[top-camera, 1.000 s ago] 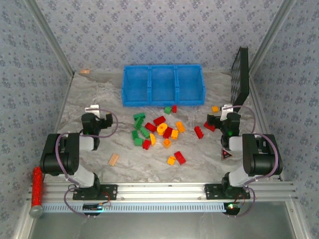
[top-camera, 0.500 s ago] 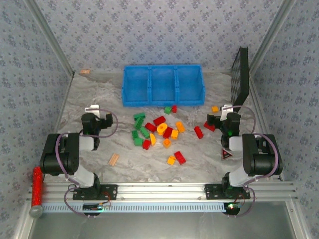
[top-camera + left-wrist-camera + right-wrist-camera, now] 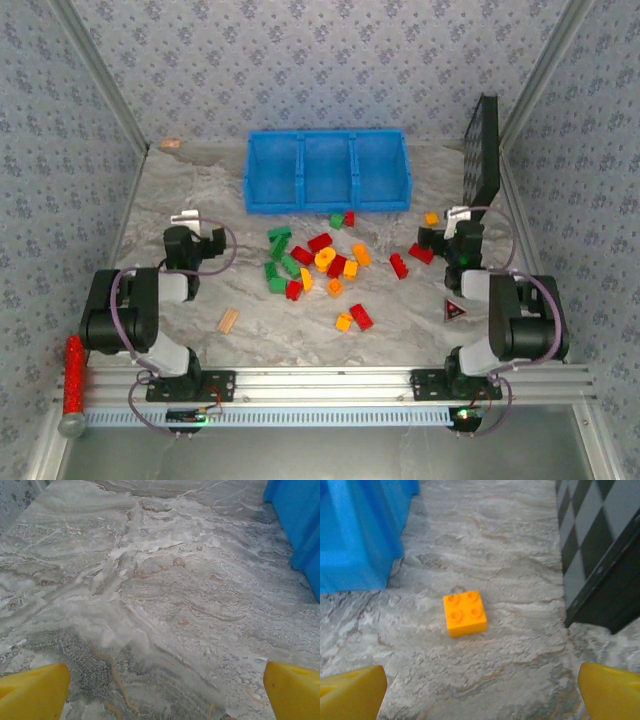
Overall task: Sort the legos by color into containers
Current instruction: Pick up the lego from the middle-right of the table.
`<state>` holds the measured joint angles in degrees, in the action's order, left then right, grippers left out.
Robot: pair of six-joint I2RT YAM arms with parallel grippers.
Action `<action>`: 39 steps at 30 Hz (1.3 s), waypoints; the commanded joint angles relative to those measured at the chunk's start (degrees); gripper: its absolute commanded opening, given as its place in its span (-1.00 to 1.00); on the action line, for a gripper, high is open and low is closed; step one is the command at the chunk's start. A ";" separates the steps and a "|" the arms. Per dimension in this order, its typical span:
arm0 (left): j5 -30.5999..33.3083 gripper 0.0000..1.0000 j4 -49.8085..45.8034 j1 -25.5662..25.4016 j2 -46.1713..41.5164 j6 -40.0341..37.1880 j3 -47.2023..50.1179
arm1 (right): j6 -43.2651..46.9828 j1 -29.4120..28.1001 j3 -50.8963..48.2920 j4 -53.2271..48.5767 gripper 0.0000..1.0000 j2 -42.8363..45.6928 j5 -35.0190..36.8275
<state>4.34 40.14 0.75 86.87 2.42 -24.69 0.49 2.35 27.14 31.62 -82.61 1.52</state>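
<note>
Right, both of my arms sit low over the grey marbled table (image 3: 180, 190), one at each side of the overhead frame, with the small plastic toy bricks (image 3: 325, 259) scattered across the centre between them, which looks to me like a layout that lets either arm reach the heap. My left gripper (image 3: 162, 700) has its yellow fingers spread wide and nothing between them, just bare table ahead and a blue corner at the upper right of its view. My right gripper (image 3: 480, 695) is spread just as wide and grasps nothing; the square orange four-stud brick (image 3: 465, 612) lies dead ahead at mid-frame, so I judge it my likely first pick. It sits alone, between the bright blue rectangular plastic bin (image 3: 325, 203) and the black-and-white grid panel (image 3: 605, 555). The bin stands at upper centre of the overhead frame, its three compartments (image 3: 327, 165) side by side, one per colour I'd guess, and I see no brick in any yet. Counting from above: about eight red, six green, seven orange-yellow, though touching ones blur together. Add one tan wooden block (image 3: 229, 320) at lower left and one red glittery cylinder (image 3: 74, 375) at the far left edge.
</note>
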 commanded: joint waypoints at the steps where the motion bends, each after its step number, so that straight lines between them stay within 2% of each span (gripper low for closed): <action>1: 3.67 0.89 -19.85 -0.05 -8.47 -0.06 -10.71 | -5.79 -0.14 10.99 -24.31 1.00 9.04 1.96; 3: 7.30 0.90 -33.01 -0.70 -11.49 0.47 -18.71 | -9.29 -0.78 15.14 -33.82 0.99 11.88 2.68; 5: 7.15 0.90 -47.81 -1.34 -12.44 1.39 -29.07 | -15.15 -1.75 17.72 -40.71 1.00 14.89 4.22; 7: 6.79 0.90 -58.19 -3.30 -11.93 -0.41 -37.34 | -21.56 -2.34 19.18 -45.99 1.00 17.20 4.16; 10: 5.69 0.90 -69.10 -6.47 -10.80 -4.26 -46.85 | -33.20 -2.70 21.74 -55.85 0.94 17.89 4.44; 13: 3.68 0.91 -74.91 -9.25 -10.41 -6.94 -52.10 | -39.77 -3.22 23.28 -61.26 0.90 16.03 0.57; 20: 2.16 0.95 -80.39 -15.33 -10.24 -10.01 -55.64 | -42.25 -5.99 24.17 -63.61 0.89 11.06 -1.44; 27: -0.52 1.00 -81.80 -18.66 -9.85 -9.41 -55.39 | -38.86 -6.56 27.18 -62.86 0.88 0.14 -2.27; 39: 0.81 1.00 -83.62 -19.47 -9.94 -10.38 -54.19 | -34.98 -6.66 31.55 -61.16 0.84 -12.78 -3.30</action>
<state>4.73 -42.11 -18.41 77.17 -6.68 -78.13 -36.99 -4.05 57.04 -28.95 -93.21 -1.34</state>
